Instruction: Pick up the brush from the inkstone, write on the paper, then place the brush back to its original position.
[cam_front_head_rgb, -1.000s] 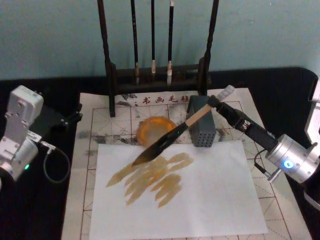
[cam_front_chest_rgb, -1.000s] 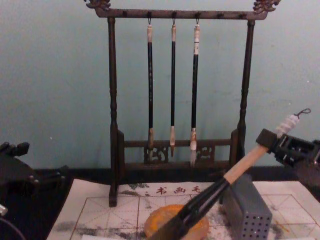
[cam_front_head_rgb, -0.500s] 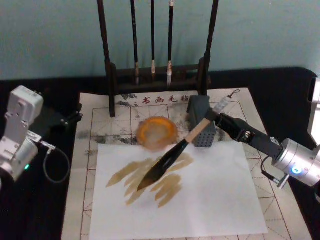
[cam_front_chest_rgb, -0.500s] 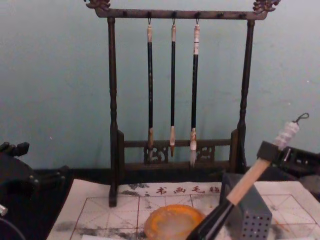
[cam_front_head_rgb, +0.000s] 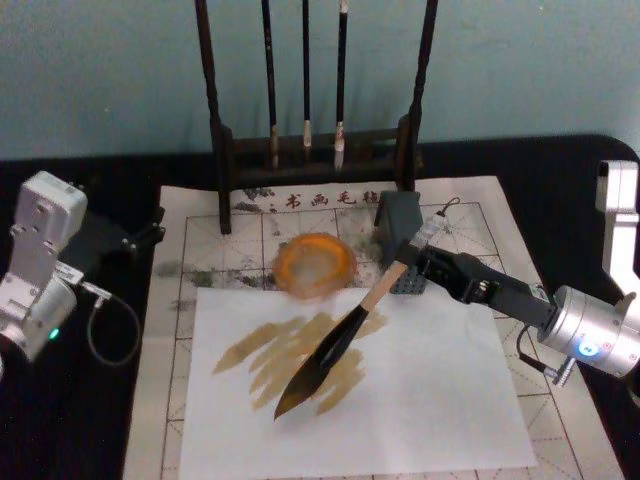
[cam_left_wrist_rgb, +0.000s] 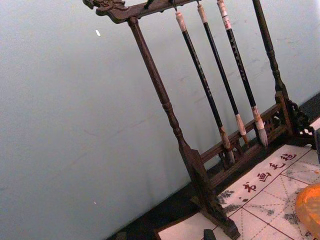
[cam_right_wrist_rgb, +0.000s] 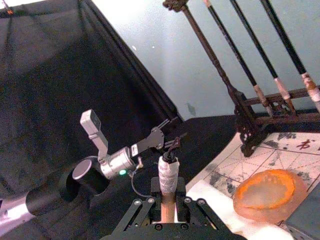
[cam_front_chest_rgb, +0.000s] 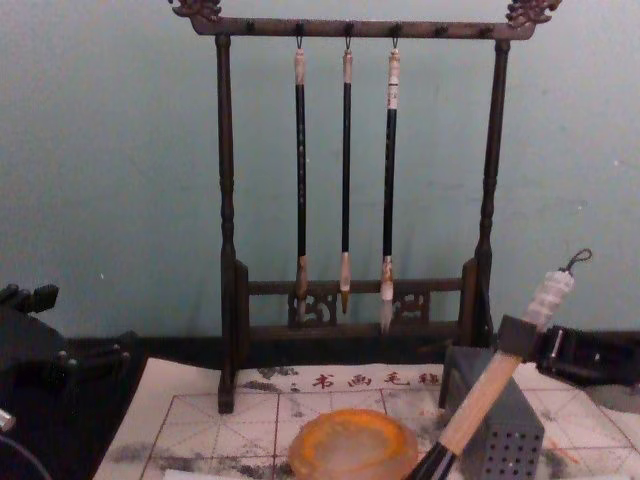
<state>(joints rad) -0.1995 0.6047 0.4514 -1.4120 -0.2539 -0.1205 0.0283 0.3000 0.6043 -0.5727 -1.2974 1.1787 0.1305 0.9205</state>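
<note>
My right gripper (cam_front_head_rgb: 408, 256) is shut on the brush (cam_front_head_rgb: 340, 345), gripping the light wooden handle just below the white-wrapped end (cam_right_wrist_rgb: 167, 174). The brush slants down from the gripper, and its dark bristle tip rests at the near end of the brown strokes on a plain white sheet (cam_front_head_rgb: 430, 400). That sheet lies on the gridded paper (cam_front_head_rgb: 160, 400) with red characters along its far edge. The orange inkstone (cam_front_head_rgb: 313, 262) stands bare just beyond the white sheet. My left gripper (cam_front_head_rgb: 148, 233) stays parked off the paper's far left corner.
A grey perforated block (cam_front_chest_rgb: 497, 422) stands right of the inkstone, close behind the brush handle. A dark wooden rack (cam_front_chest_rgb: 350, 200) with three thin hanging brushes stands along the paper's far edge. Black cloth surrounds the paper.
My right gripper drew back toward me and lower. The brush tip swept from near the inkstone across the brown strokes to their near end.
</note>
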